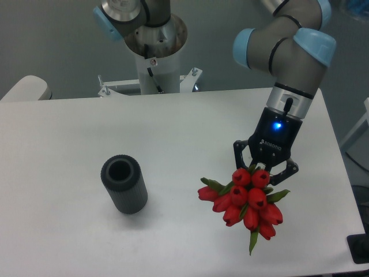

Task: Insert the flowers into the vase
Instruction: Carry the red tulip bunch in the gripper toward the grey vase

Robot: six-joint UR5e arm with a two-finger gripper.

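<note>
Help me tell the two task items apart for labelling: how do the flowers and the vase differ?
The flowers are bright red with green leaves; the vase is dark grey-black. The flowers sit at the gripper; the vase stands free on the table. The flowers are a lumpy bunch; the vase is a ribbed cylinder.

views: one fixed camera | position: raised, at the table's [69, 150] near edge | facing: down and across toward robot base [155, 57] at frame top | range: close, table fills frame | overlap: none, single view
</note>
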